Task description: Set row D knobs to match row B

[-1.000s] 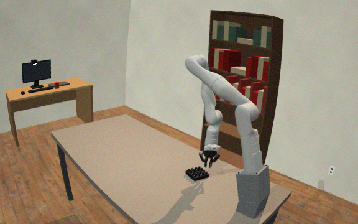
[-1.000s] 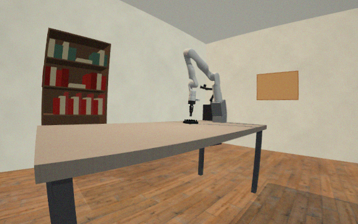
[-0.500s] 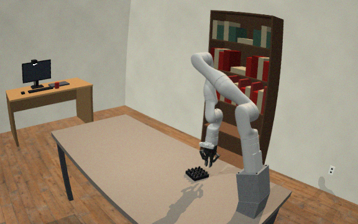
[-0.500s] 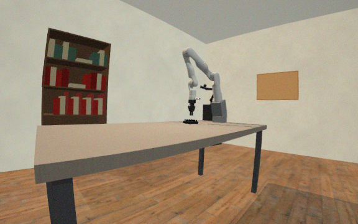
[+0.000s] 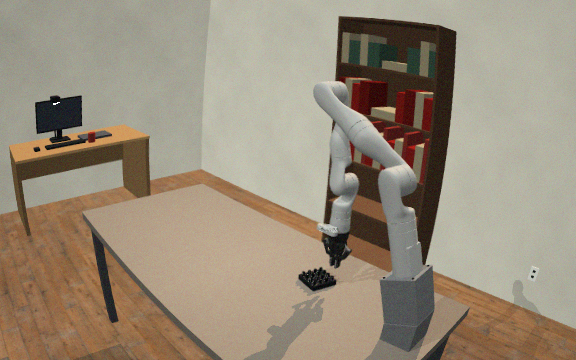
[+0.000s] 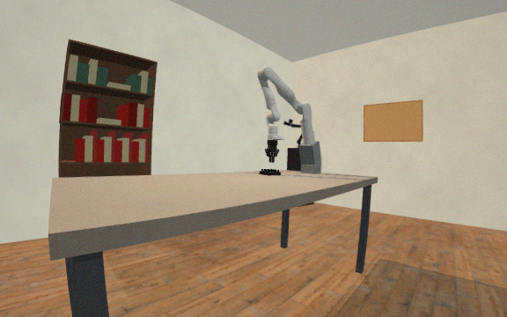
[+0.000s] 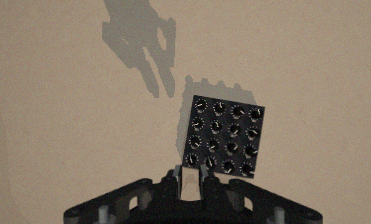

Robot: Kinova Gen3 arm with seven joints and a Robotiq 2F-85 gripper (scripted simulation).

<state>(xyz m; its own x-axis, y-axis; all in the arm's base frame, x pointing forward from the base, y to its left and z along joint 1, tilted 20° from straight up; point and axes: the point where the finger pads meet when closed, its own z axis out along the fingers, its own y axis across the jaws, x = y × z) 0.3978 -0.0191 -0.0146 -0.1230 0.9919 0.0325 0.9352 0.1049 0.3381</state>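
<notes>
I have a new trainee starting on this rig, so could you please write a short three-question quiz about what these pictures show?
1. True or false: the gripper is gripping one of the knobs on the knob box.
2. How many knobs does the box carry, counted in the wrist view? A) 9 B) 12 C) 16
3. In the top view, which piece of furniture stands directly behind the arm?

Key
1. False: the gripper hangs above the box and apart from it, its fingers set narrow with nothing between them.
2. C: four rows of four.
3. The dark brown bookshelf, filled with red, green and cream books.
</notes>
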